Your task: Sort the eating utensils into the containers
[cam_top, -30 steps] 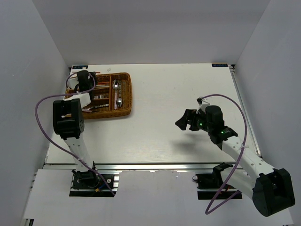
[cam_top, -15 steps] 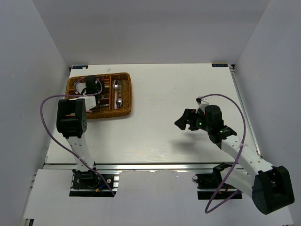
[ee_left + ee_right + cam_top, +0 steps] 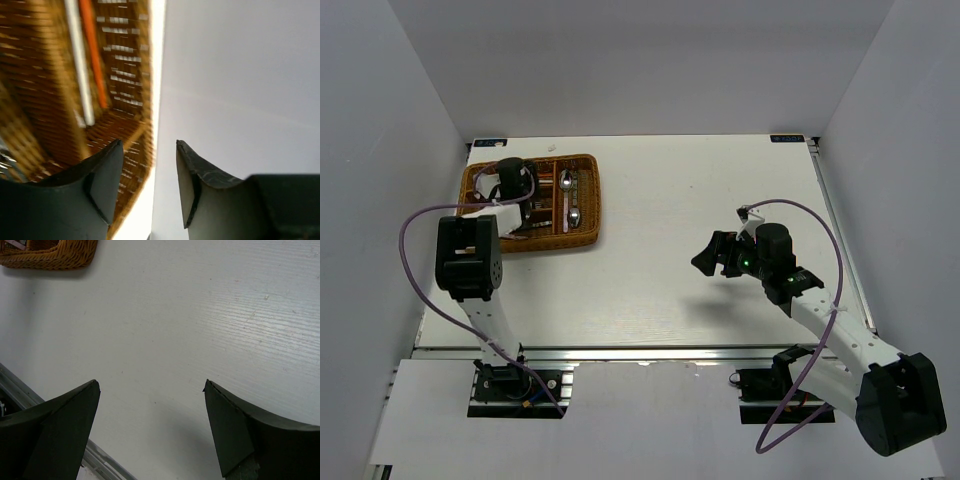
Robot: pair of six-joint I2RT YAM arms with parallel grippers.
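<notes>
The brown wicker tray (image 3: 588,200) stands at the table's far left, and its long compartments are the containers. Silver spoons (image 3: 568,181), a pink-handled piece (image 3: 565,205) and forks (image 3: 532,210) lie in it. My left gripper (image 3: 510,185) hangs over the tray's left part. In the left wrist view it (image 3: 149,146) is open with nothing between the fingers. An orange chopstick (image 3: 93,65) and a pale slim piece (image 3: 80,70) lie on the tray's weave (image 3: 125,85) beyond. My right gripper (image 3: 712,255) hovers open and empty over bare table (image 3: 165,340).
White walls close in the table on the left, back and right. An aluminium rail (image 3: 650,352) runs along the near edge. The tray's corner (image 3: 55,252) shows at the top left of the right wrist view.
My left gripper has shifted right from the tray's left edge to over its compartments, and its jaws have gone from shut to open. The right arm has barely moved.
</notes>
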